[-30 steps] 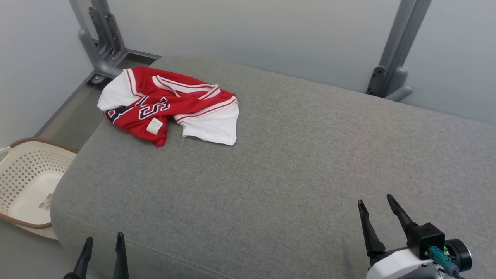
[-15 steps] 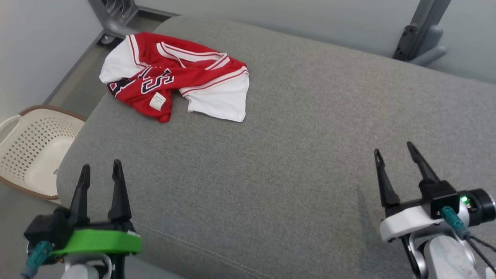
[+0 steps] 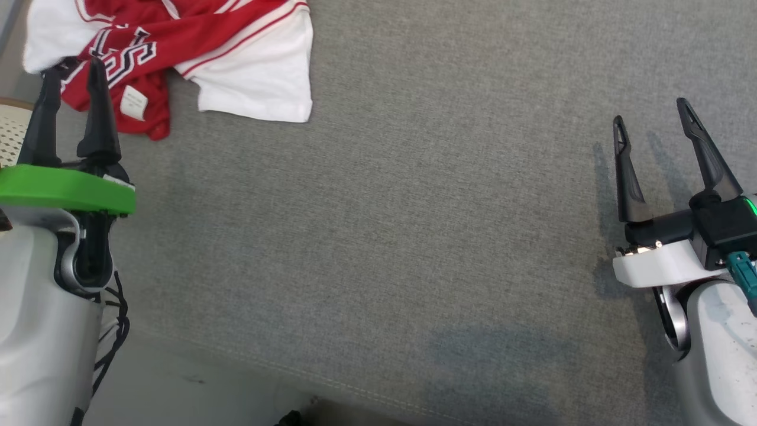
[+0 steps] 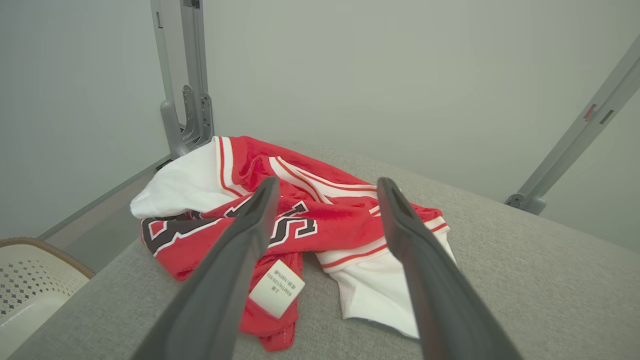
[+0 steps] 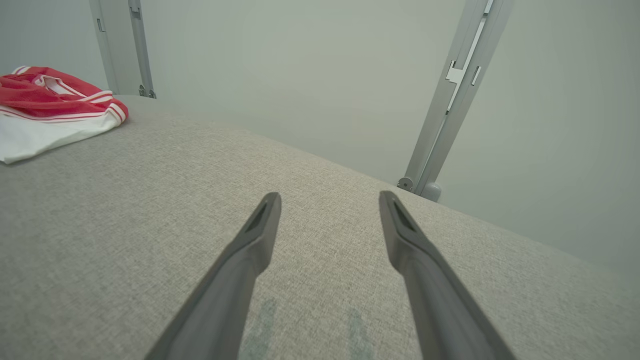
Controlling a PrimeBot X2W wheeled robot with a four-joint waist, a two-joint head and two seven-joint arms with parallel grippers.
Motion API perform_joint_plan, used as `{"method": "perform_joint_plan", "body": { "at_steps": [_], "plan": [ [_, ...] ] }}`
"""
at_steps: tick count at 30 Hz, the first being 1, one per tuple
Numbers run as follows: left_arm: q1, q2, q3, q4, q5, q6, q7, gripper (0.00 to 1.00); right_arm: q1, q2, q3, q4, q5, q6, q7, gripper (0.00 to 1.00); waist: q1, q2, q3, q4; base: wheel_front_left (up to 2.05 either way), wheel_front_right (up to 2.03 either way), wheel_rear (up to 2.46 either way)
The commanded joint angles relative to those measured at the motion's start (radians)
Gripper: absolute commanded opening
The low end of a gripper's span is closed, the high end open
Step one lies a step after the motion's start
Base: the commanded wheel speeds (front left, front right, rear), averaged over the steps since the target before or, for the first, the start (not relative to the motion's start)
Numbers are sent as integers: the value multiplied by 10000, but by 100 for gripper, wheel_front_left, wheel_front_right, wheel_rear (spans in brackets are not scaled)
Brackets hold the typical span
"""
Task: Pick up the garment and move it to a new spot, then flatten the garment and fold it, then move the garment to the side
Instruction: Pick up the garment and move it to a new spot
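Head view: red-and-white garment [image 3: 177, 53] crumpled at upper left of frame on the grey fabric surface [image 3: 414, 236], its top cut off by the frame edge. White care label [image 3: 133, 102] shows at its lower left. Left gripper [image 3: 72, 68] at left edge, jaws released, nothing between them. Tips overlap the garment's left end in frame; touching or just above, cannot tell from here. Right gripper [image 3: 650, 112] at right edge, jaws spread and empty, over bare surface, well apart from the garment.

Left wrist view: the two dark fingers frame the bunched garment at centre, dark lettering and label visible between them. Cream perforated basket [image 4: 30, 280] at lower left, beside the surface's end. Grey metal post [image 4: 182, 100] at upper left.

Right wrist view: fingers apart over bare surface, garment at upper left of frame.
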Motion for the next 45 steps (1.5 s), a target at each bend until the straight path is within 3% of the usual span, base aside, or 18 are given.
{"method": "perform_joint_plan", "body": {
  "at_steps": [1,6,13,14,15,16,17,23,27,31,34,39,45],
  "plan": [
    [-427,145,-186,276,-282,23,3,100,-146,0,67,-204,24,-19,-27,100,-2,40,1396,-1037,0,0,0],
    [-1474,650,-1209,1722,-1827,23,155,100,-128,-23,327,-915,4,-19,-27,100,-2,40,1727,-1331,0,0,0],
    [-2147,1042,-2183,3241,-3090,23,313,100,323,24,236,-1635,-28,-19,75,100,-2,40,1915,-1548,0,0,0],
    [-2148,1052,-2359,3363,-3189,23,355,88,377,51,200,-1694,-29,-19,109,100,-2,40,1907,-1545,0,0,0],
    [-2148,1052,-2359,3363,-3189,23,355,88,377,51,200,-1694,-29,-19,109,100,-2,40,1907,-1545,0,0,0],
    [-2136,1041,-2511,3518,-3317,23,383,22,452,83,150,-1742,-32,-19,117,100,-2,40,1884,-1530,0,0,0],
    [-2137,1051,-2645,3638,-3391,23,359,0,517,103,120,-1755,-40,-19,119,100,-2,40,1848,-1516,0,0,0],
    [-1871,1429,-3349,3193,-3452,23,49,0,572,420,222,-1455,101,-19,39,100,-2,40,1271,-1519,0,0,0],
    [-1623,1812,-2905,2075,-2891,23,-16,0,631,681,214,-1073,215,-19,-19,100,-2,40,574,-1573,0,0,0],
    [-726,1600,-2030,532,-2039,23,-15,0,800,926,239,-766,495,-19,-26,100,-2,40,-404,-1664,0,0,0],
    [103,1226,-1922,-695,-1410,22,-15,0,1039,1042,292,-547,777,-19,-28,100,-2,40,-1210,-1821,0,0,0],
    [1171,844,-2310,-2568,-764,201,-7,0,1445,1098,359,-331,1499,-19,-29,100,-2,40,-2272,-2266,0,0,0],
    [1791,320,-3410,-5046,-564,661,866,0,1725,1099,295,-203,2230,-18,-25,100,-2,40,-3014,-3136,0,0,0]
  ]
}}
